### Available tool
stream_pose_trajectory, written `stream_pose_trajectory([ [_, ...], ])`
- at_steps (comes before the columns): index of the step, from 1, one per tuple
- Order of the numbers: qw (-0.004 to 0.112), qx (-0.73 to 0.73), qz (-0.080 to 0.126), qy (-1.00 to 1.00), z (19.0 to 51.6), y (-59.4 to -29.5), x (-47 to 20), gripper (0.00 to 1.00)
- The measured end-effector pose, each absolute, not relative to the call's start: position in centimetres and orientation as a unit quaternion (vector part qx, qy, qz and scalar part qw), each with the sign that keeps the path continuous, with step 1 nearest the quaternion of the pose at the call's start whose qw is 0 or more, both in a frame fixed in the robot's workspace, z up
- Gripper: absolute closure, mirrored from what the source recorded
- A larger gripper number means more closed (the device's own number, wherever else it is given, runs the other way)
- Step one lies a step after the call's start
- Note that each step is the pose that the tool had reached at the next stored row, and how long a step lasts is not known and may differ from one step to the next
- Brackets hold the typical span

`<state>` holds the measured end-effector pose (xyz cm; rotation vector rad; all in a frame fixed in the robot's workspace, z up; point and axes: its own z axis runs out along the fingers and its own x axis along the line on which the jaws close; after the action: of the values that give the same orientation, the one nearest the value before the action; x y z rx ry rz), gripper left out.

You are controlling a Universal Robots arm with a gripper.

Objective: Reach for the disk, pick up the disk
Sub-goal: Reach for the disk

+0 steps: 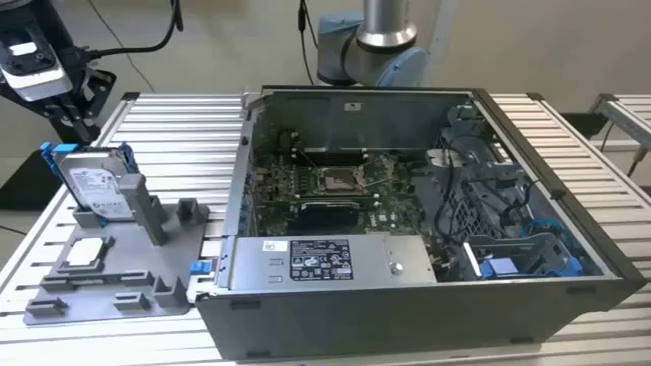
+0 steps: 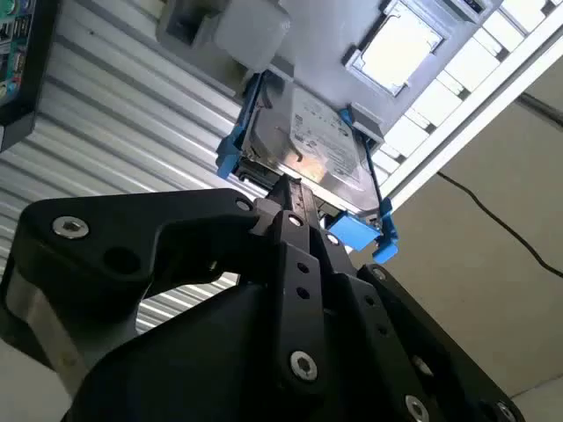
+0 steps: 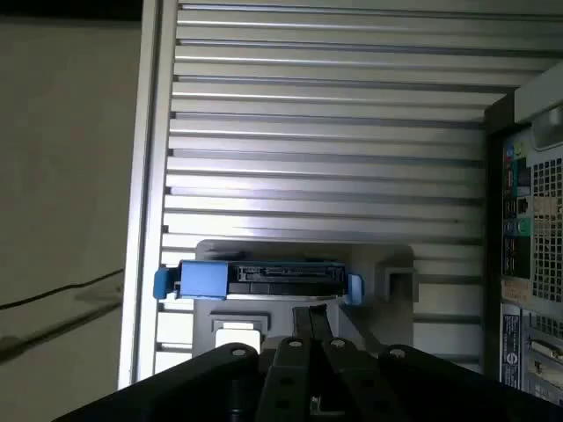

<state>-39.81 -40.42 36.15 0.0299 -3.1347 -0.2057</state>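
Note:
The disk (image 1: 94, 183) stands upright in a grey fixture (image 1: 122, 293) at the exterior view's left, silver with a white label and clipped in a blue frame. My gripper (image 1: 73, 120) hangs just above and behind its top edge, not touching it. In the second wrist view the black fingers come together at the gripper (image 2: 286, 189) tip, a short way from the disk (image 2: 308, 145). In the first wrist view the gripper (image 3: 312, 315) sits close to the disk's edge (image 3: 281, 277). The fingers look shut and hold nothing.
A small square silver chip (image 1: 87, 252) lies on the same fixture. An open computer case (image 1: 407, 221) takes up the middle and right of the slatted table (image 1: 183, 130). The arm's base (image 1: 371, 46) stands behind the case. The table's edge (image 3: 145, 220) runs close beside the disk.

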Motion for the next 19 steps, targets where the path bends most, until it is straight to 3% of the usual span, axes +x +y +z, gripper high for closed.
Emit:
stream_pose_trajectory([
  [19, 0.0, 0.01, -0.068, -0.998, 36.1, -40.1, -41.5, 1.0],
])
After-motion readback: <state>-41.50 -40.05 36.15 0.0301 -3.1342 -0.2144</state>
